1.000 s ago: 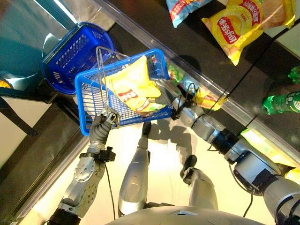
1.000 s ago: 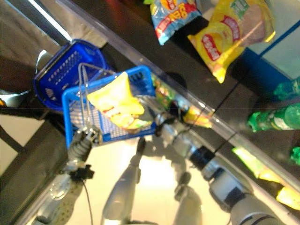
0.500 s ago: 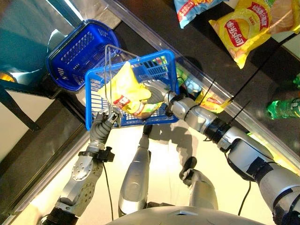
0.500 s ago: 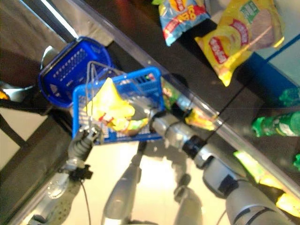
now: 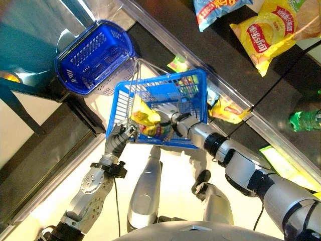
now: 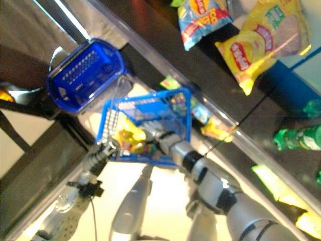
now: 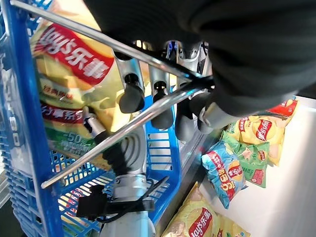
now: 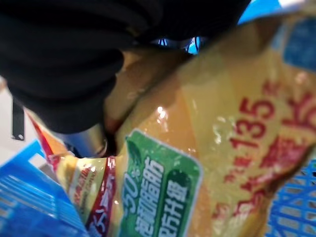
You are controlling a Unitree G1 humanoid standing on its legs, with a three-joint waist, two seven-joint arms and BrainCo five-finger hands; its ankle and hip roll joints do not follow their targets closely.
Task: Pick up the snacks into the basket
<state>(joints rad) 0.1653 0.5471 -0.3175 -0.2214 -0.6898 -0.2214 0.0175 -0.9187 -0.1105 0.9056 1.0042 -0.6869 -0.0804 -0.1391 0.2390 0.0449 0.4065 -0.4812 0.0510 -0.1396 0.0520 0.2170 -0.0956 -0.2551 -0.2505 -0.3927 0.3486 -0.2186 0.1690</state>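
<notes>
A blue wire-handled basket [image 5: 160, 82] hangs in front of me, tilted. My left hand [image 5: 117, 143] is shut on its metal handle [image 7: 123, 128], with the fingers [image 7: 131, 94] curled round the wire. A yellow snack bag [image 5: 145, 118] lies low inside the basket, against its near wall. My right hand [image 5: 176, 120] reaches into the basket from the right and is shut on that bag [image 8: 237, 143], which presses against its palm.
A second, rounder blue basket [image 5: 95, 55] sits on the dark ledge at the back left. On the shelf behind lie a blue snack bag [image 5: 215, 10], a large yellow bag [image 5: 268, 35], a small yellow packet [image 5: 228, 108], a green packet [image 5: 178, 63] and a green bottle [image 5: 303, 120].
The yellow bag has gone from sticking out above the rim to lying low in the basket, my right hand following it in. The basket has shifted right; the view has shifted too.
</notes>
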